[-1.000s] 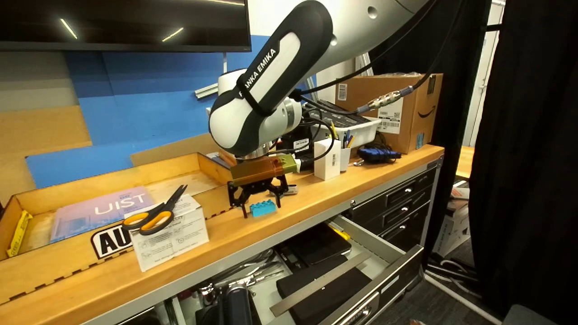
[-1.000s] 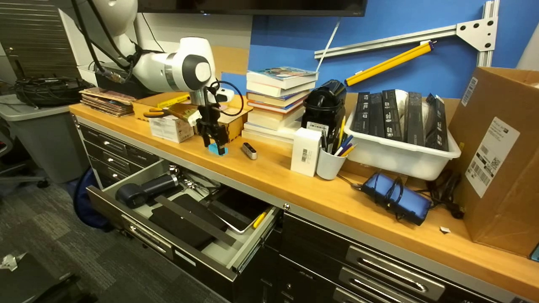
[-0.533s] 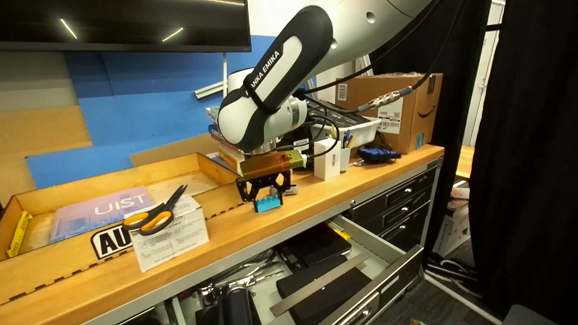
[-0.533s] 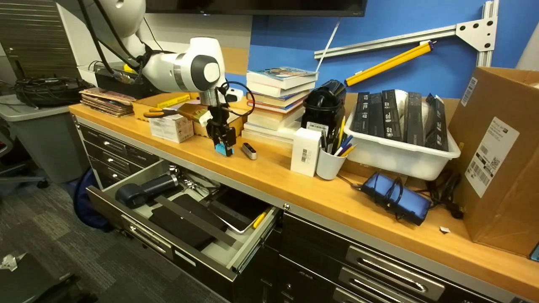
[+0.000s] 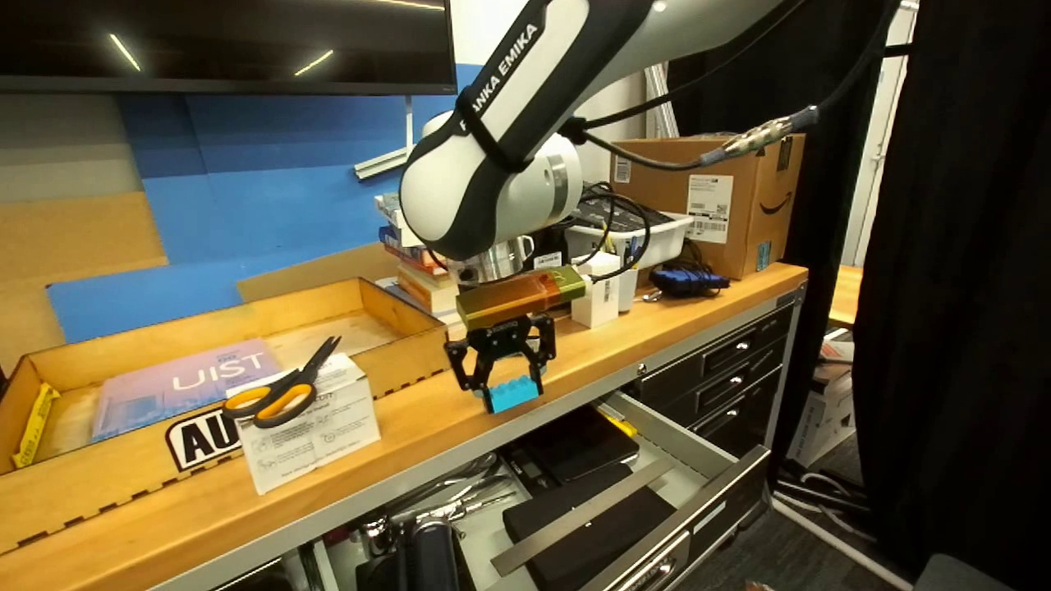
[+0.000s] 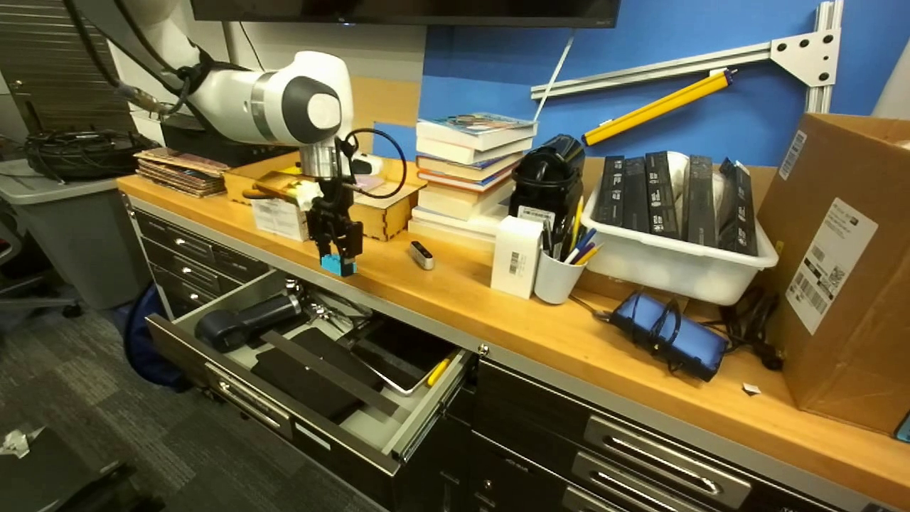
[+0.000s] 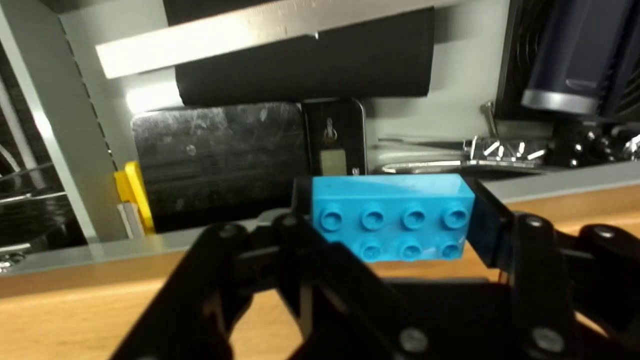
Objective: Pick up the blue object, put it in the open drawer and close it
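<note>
Carried closer to the front edge of the wooden bench (image 6: 455, 299) since the earlier frame, the glossy, round-studded blue brick (image 7: 395, 220) is clamped at both ends by the black gripper (image 5: 515, 392). Below, the grey-walled drawer (image 6: 348, 442) stands open.

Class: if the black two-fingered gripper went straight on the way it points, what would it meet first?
Holding the bright blue studded brick, the gripper points down: probably the brown wooden workbench's front edge first. Depth is unclear; it might just clear that into the open dark-fronted metal drawer.
</note>
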`<act>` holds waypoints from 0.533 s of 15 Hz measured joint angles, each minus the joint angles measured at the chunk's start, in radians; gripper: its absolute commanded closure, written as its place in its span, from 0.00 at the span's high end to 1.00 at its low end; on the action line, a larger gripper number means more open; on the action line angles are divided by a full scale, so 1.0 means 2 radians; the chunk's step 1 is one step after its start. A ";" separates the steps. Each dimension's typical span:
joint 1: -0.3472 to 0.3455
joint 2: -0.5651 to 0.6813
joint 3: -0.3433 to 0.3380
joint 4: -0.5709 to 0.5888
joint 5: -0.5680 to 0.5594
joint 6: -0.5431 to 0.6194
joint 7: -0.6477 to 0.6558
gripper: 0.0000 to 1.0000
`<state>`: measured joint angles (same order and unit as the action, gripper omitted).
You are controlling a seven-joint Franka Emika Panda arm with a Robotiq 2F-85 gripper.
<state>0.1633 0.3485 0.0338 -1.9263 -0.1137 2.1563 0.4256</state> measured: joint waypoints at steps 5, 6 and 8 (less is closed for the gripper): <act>0.007 -0.075 -0.001 -0.118 -0.051 0.016 0.064 0.46; 0.009 -0.078 -0.001 -0.134 -0.063 0.026 0.084 0.46; 0.009 -0.074 -0.002 -0.158 -0.079 0.050 0.132 0.46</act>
<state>0.1816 0.1997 0.0303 -2.2428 -0.2711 2.2570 0.6903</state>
